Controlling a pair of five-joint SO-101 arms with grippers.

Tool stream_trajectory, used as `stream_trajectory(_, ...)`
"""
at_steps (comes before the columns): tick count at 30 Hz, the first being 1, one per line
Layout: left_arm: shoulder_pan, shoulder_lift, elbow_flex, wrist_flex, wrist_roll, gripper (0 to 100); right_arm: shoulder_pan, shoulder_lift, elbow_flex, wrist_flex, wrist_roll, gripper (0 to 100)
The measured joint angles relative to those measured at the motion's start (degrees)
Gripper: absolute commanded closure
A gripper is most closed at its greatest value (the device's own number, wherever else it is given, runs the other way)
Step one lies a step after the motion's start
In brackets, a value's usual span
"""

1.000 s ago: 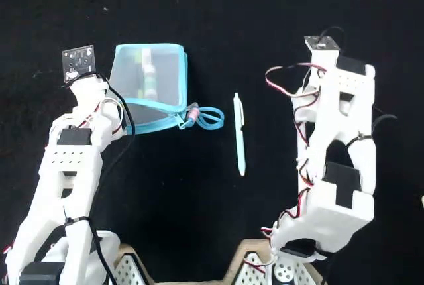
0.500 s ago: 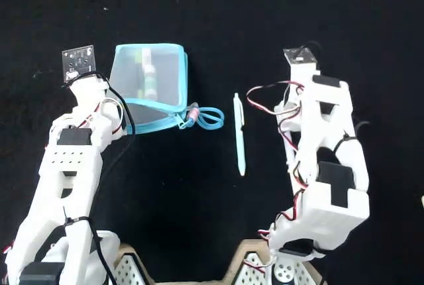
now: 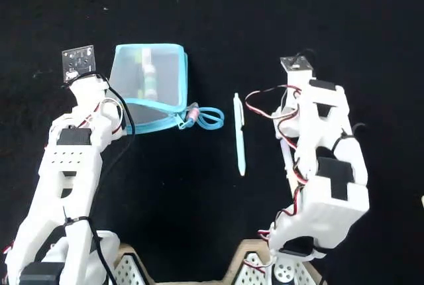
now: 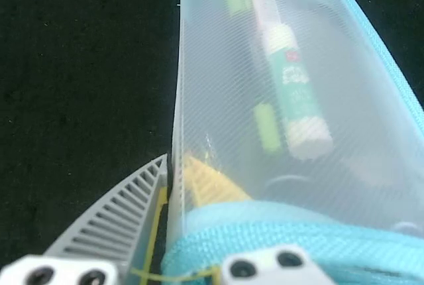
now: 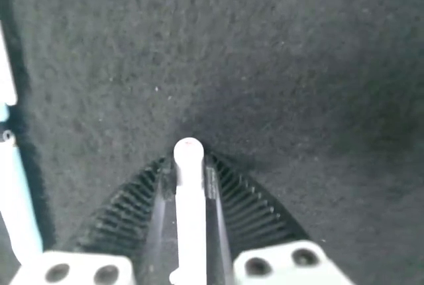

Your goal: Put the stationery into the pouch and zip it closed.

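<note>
The translucent pouch with cyan trim lies at the back left, its zipper end and loop pointing right. Inside it lies a green-and-white glue stick. My left gripper is shut on the pouch's near edge, one grey finger outside the wall and a yellow one inside. A light blue pen lies on the cloth at the middle. Just right of it, my right gripper is shut on a thin white stick, low over the cloth. The pen runs along that view's edge.
Black cloth covers the whole table. The right arm's body stands over the cloth right of the pen. The arms' bases sit at the front edge.
The right arm has swung left, toward the light blue pen, with the white stick in its gripper. The left arm and pouch have stayed still.
</note>
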Motion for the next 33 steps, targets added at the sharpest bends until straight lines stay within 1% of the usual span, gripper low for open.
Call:
stream_trajectory(3, -1.8, 0.0, -0.4, 0.4, -0.4, 97, 0.0, 2.5, -2.5, 0.6, 0.1, 98.3)
stream_trajectory(6, -1.9, 0.0, -1.3, 1.3, 0.0, 97, 0.0, 5.2, -6.5, 3.3, 0.2, 98.3)
stream_trajectory(11, -1.3, 0.0, -1.3, 1.4, 0.0, 97, -0.7, 8.2, -10.4, 4.7, 0.2, 98.2)
stream_trajectory(18, -1.3, 0.0, -1.3, 1.4, 0.0, 97, -1.0, 10.5, -19.5, 15.8, -2.1, 98.2)
stream_trajectory(20, -1.3, 0.0, -1.3, 1.4, 0.0, 97, -1.4, 10.5, -21.6, 17.9, -2.1, 94.6)
stream_trajectory(23, -1.3, 0.0, -1.3, 1.4, 0.0, 97, -1.8, 10.5, -22.9, 18.5, -2.1, 82.3)
stream_trajectory(25, -1.3, 0.0, -1.3, 1.4, 0.0, 97, -2.2, 10.5, -23.0, 19.0, -2.1, 75.9)
stream_trajectory(33, -1.3, 0.0, -1.3, 1.4, 0.0, 97, -3.0, 10.5, -24.4, 19.0, -2.3, 74.8)
